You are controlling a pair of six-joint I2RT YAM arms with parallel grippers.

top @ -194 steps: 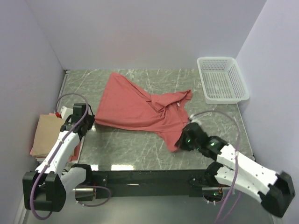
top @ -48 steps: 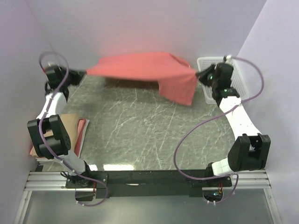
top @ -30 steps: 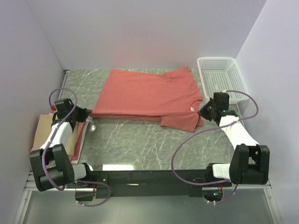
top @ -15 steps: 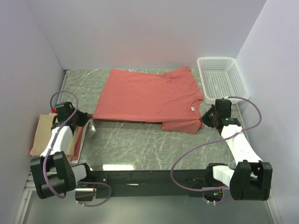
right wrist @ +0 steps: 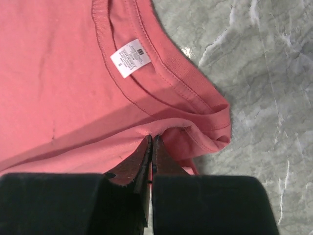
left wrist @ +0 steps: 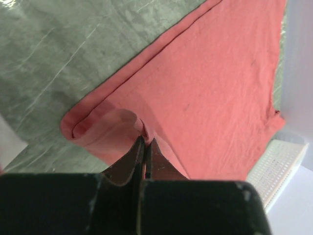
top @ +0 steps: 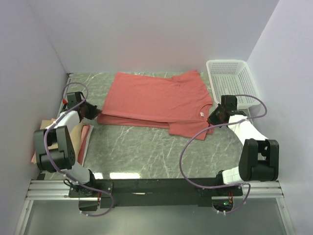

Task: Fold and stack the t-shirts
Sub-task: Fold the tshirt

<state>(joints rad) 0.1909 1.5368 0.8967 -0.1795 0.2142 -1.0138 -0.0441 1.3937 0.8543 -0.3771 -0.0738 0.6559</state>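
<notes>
Salmon-red t-shirt [top: 156,98] lying on far half of desk [top: 146,152], collar end toward white mesh basket [top: 232,83]. Left pincer [top: 92,112] closed on hem-side corner, cloth doubled over beside jaws. Right pincer [top: 212,119] closed on shoulder fold just beside collar, label [right wrist: 128,58] facing up. Grips at opposite ends hold fabric taut so near edge lies straight, lengthwise fold already made and being laid down. Near sleeve [top: 188,128] juts toward arm bases.

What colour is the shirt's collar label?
The label on the salmon-red t-shirt is white with dark print; right wrist view shows it best.
</notes>
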